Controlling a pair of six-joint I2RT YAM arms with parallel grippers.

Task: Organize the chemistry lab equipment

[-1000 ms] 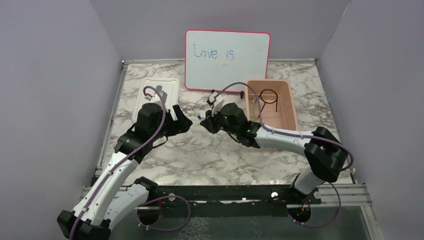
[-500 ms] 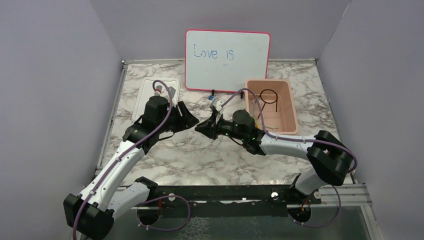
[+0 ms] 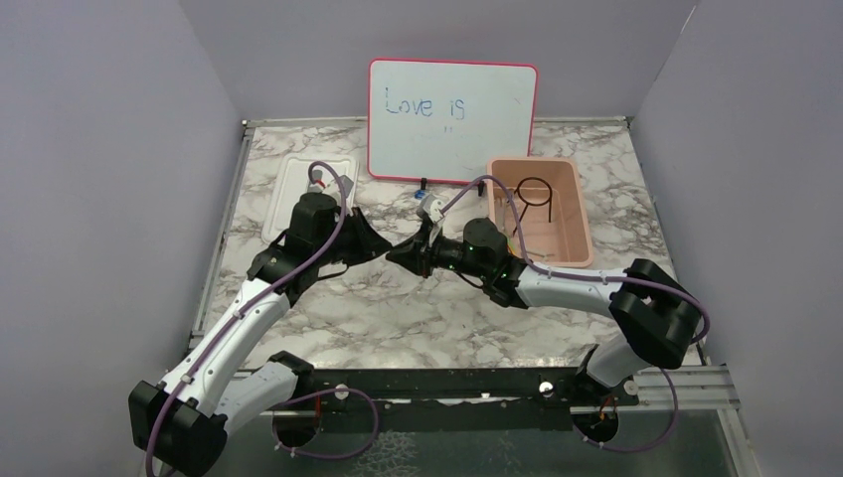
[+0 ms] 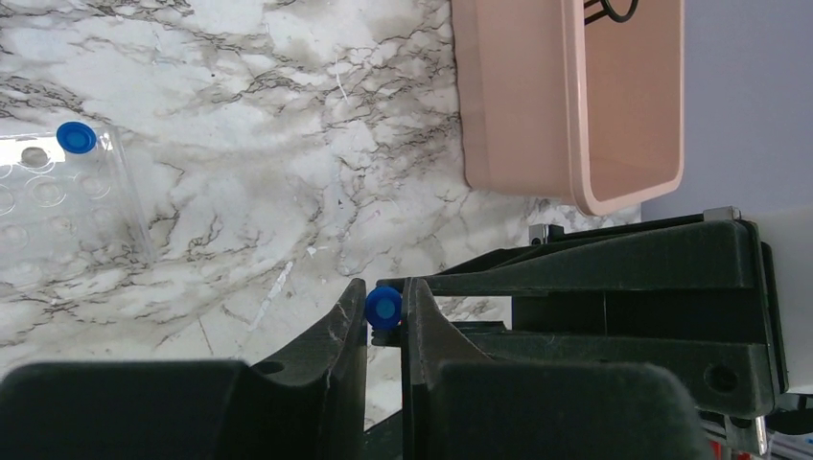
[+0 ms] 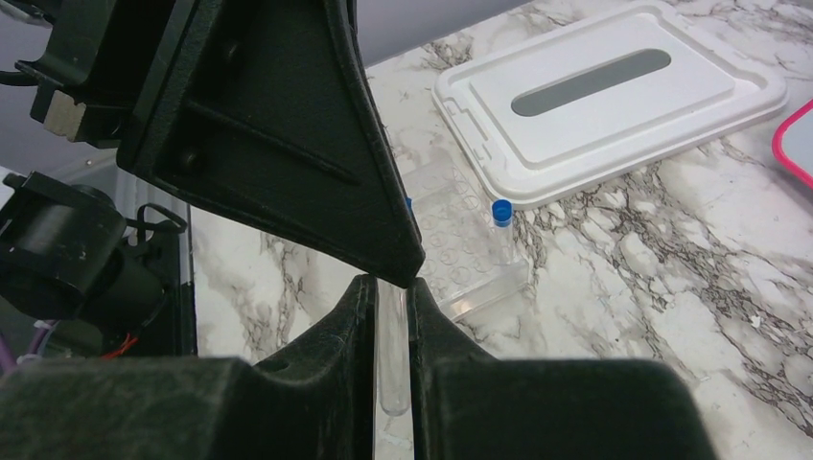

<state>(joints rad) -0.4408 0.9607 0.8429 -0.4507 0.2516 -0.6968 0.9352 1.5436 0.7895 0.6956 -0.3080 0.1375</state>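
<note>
At mid-table in the overhead view, the left gripper (image 3: 378, 242) and the right gripper (image 3: 401, 254) are seen tip to tip. What lies between them can hardly be made out from above. A pink tub (image 3: 562, 214) is set at the right, with a black wire ring (image 3: 534, 191) lying inside it. A white lid (image 3: 293, 184) lies at the left, and a pink-framed whiteboard (image 3: 452, 119) is propped at the back.

From the left wrist, the left fingers are seen clenched on the blue cap of a clear tube (image 4: 383, 308), with the right gripper's body close behind it. A clear rack (image 4: 67, 211) is noted on the marble table (image 4: 288, 144), with a further capped tube (image 4: 76, 137) standing in a well near one corner.

From the right wrist, the right fingers are seen clamped on the clear body of the same tube. Its upper end is hidden by the left gripper's finger. The rack is placed just beside the lid.
</note>
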